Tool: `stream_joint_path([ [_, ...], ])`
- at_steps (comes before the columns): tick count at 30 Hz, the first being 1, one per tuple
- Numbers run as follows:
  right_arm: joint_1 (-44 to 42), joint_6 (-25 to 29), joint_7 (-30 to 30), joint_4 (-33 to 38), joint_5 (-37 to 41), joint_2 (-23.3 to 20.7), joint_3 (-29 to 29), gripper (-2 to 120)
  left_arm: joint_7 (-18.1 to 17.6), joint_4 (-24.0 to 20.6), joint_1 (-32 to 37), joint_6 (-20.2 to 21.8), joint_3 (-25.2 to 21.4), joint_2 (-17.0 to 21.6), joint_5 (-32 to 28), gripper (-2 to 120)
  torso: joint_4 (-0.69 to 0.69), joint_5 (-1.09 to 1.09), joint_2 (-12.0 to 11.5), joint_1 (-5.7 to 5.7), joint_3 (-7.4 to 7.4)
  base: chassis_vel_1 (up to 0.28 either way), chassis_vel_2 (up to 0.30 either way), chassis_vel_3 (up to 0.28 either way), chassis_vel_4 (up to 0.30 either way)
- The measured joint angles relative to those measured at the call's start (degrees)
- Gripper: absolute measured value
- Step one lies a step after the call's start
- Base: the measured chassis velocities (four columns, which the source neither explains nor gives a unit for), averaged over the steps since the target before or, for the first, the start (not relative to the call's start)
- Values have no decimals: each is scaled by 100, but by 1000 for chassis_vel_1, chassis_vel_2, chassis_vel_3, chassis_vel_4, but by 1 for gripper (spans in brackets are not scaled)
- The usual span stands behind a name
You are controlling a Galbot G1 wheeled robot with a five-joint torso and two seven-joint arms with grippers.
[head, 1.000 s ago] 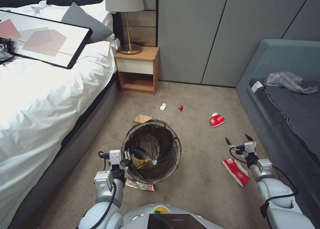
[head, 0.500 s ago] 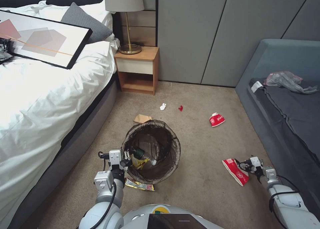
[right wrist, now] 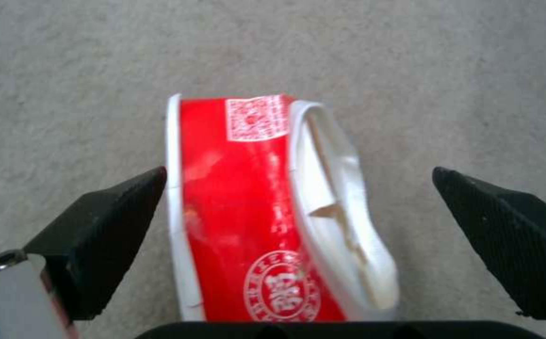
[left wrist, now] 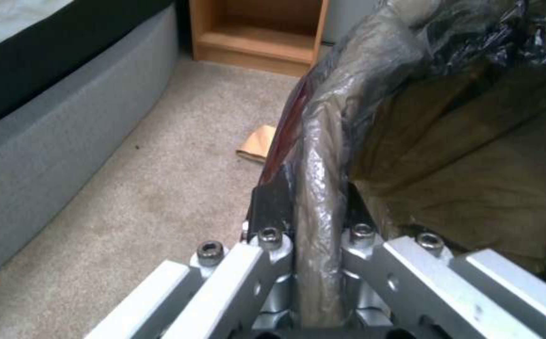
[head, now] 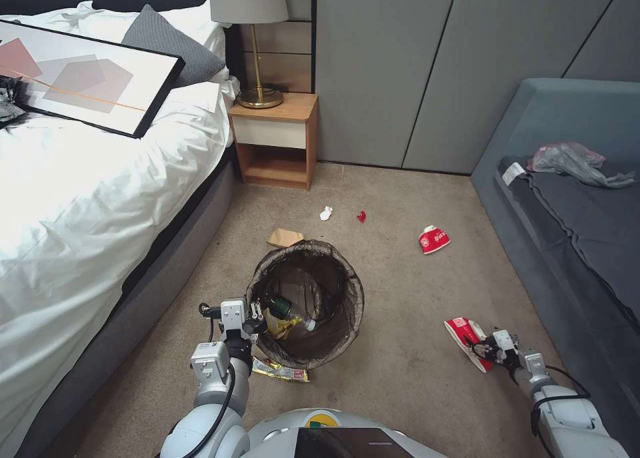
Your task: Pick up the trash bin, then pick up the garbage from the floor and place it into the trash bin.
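Beige carpet (head: 400, 291) fills the middle of the head view, with a white bed (head: 87, 198) along the left edge, a wooden nightstand (head: 273, 141) and lamp (head: 250, 38) at upper centre, and a grey sofa (head: 567, 198) on the right.

One trash bin (head: 307, 305), lined with a dark bag, sits at lower centre of the frame. Inside it lie one bottle (head: 287, 309) and a yellow wrapper (head: 280, 326).

The left gripper (head: 252, 313) is at the bin's near-left rim; in the left wrist view its fingers (left wrist: 272, 221) are pressed together on the bag-covered rim (left wrist: 320, 188), one on each side.

Five loose pieces lie on the carpet away from the bin's base: a brown paper bag (head: 284, 237) just beyond the bin, a white scrap (head: 326, 213) and a red scrap (head: 361, 216) above it in the frame, and two crushed red-and-white cups. One cup (head: 434, 239) lies at centre right. The other, the flattened cup (head: 463, 330), lies at lower right, with the right gripper (head: 485, 349) down at it. In the right wrist view that gripper's two black fingertips (right wrist: 106, 221) are spread wide with the flattened cup (right wrist: 254, 212) between them, one tip close beside the cup's edge, the other apart from it.

A sixth piece, a gold wrapper (head: 280, 371), lies by the bin's near side at the bottom of the frame.
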Motion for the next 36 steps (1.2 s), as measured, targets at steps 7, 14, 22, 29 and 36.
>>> stream_joint_path([
  [7,68,115,19,-245,-97,3,-12,100,-4,-5,22,-3,-3,26,2,2,-1,0,0,0,0,0,0,0,0],
  [14,215,133,138,-503,-98,-10,-69,87,-7,-23,43,-6,-8,41,5,2,1,-1,0,0,0,0,0,0,0],
  [22,587,252,249,-1177,-53,56,-167,55,-16,-70,90,-12,-23,58,19,2,1,-5,0,0,0,0,0,0,0],
  [29,567,268,264,-1116,-27,164,-204,27,-20,-75,88,-20,-13,71,27,2,0,-1,0,0,0,0,0,0,0],
  [36,498,255,265,-976,-4,193,-203,4,-21,-75,74,-30,-9,87,17,2,1,0,0,0,0,0,0,0,0],
])
